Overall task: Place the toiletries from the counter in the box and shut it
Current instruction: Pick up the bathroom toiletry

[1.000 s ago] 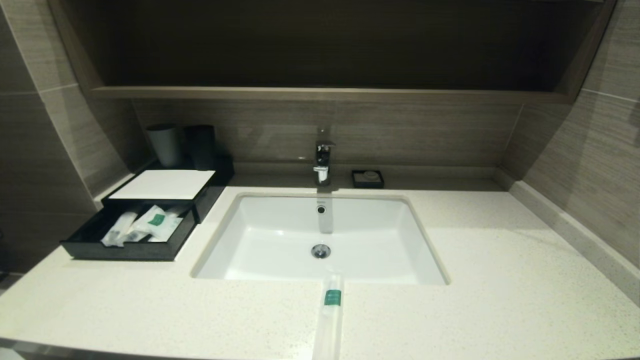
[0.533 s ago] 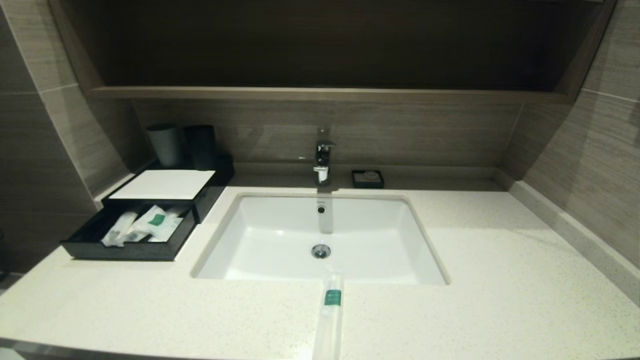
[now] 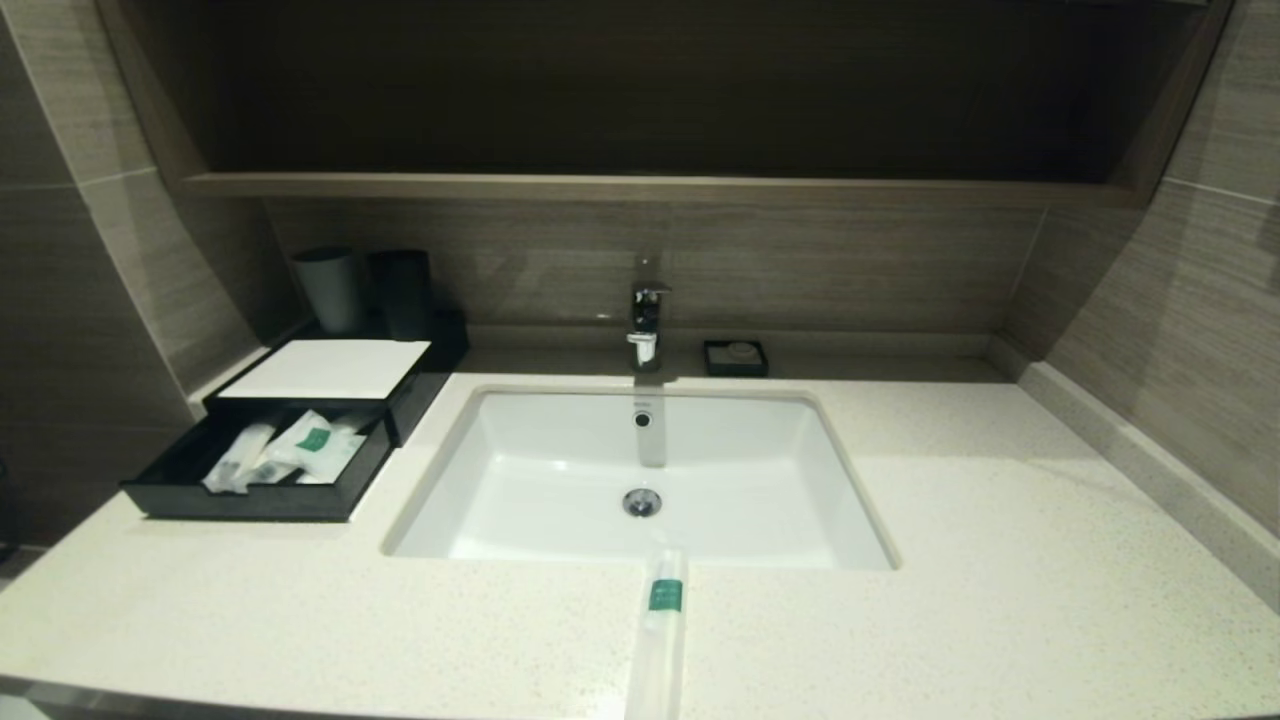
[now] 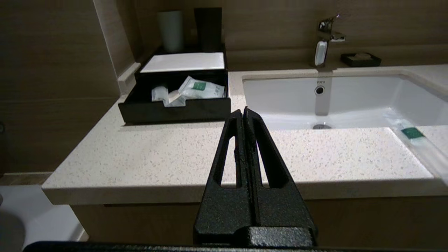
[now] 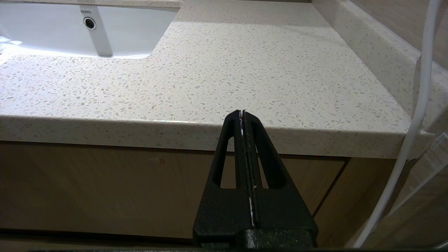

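Observation:
The black box [image 3: 300, 400] stands at the counter's [image 3: 1000, 560] far left with its front drawer pulled out; several white sachets [image 3: 300, 450] lie in the drawer, one flat with a green label [image 4: 199, 86]. One long translucent sachet [image 3: 660, 630] with a green label lies on the counter in front of the sink, its far tip over the basin's front edge; it also shows in the left wrist view [image 4: 416, 138]. My left gripper [image 4: 244, 111] is shut and empty, held off the counter's front edge. My right gripper [image 5: 242, 112] is shut and empty, below the front edge on the right.
A white sink basin [image 3: 560, 510] is set in the middle, with a chrome tap [image 3: 645, 320] behind it. A small black soap dish [image 3: 735, 357] sits right of the tap. A pale cup [image 3: 328, 290] and a dark cup [image 3: 402, 292] stand behind the box. A white cable [image 5: 416, 115] hangs at the right.

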